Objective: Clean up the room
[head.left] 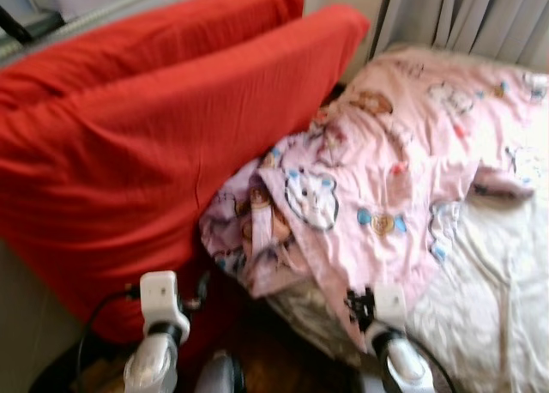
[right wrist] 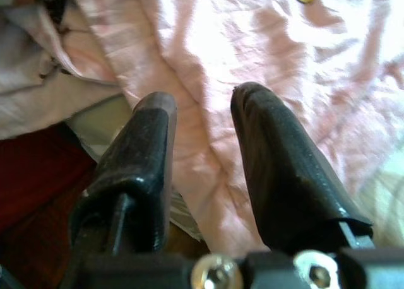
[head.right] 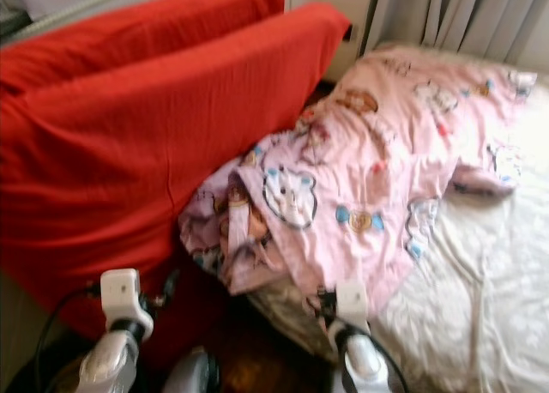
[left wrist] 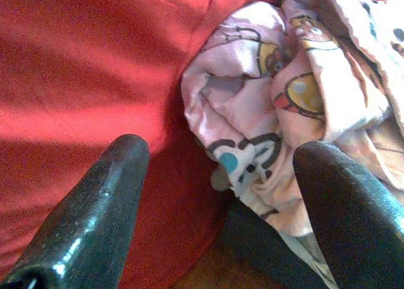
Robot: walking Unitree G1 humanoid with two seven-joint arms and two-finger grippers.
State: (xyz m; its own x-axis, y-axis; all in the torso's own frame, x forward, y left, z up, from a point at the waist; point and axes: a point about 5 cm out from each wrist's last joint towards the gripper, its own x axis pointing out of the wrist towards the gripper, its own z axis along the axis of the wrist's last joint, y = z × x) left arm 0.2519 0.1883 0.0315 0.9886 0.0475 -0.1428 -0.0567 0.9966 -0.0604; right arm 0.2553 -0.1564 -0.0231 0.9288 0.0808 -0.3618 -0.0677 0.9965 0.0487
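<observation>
Pink blanket with cartoon animal prints, crumpled across the near end of the bed, bunched at the mattress edge and hanging partly over it. White sheet bare beside the blanket, toward the robot's right. Two large red cushions leaning upright, one behind the other, on the robot's left, the front one touching the bunched end of the blanket. Grey curtains behind the head of the bed. Dark wooden floor low down between the cushions and the bed.

Left tool spread wide open, empty, held low just before the seam where the red cushion meets the blanket's rolled edge; one black finger over red fabric, the other over pink folds, neither clearly touching. Left arm raised at the lower left of the head views, wrist near the foot of the front cushion.

Right tool with fingers narrowly parted, a strip of pink cloth visible in the gap, tips lying against or just above the blanket near the mattress edge; grip on the cloth not clear from these views. Right arm at the lower right of the head views, its wrist at the hanging hem of the blanket.

Head views soft with blur.
</observation>
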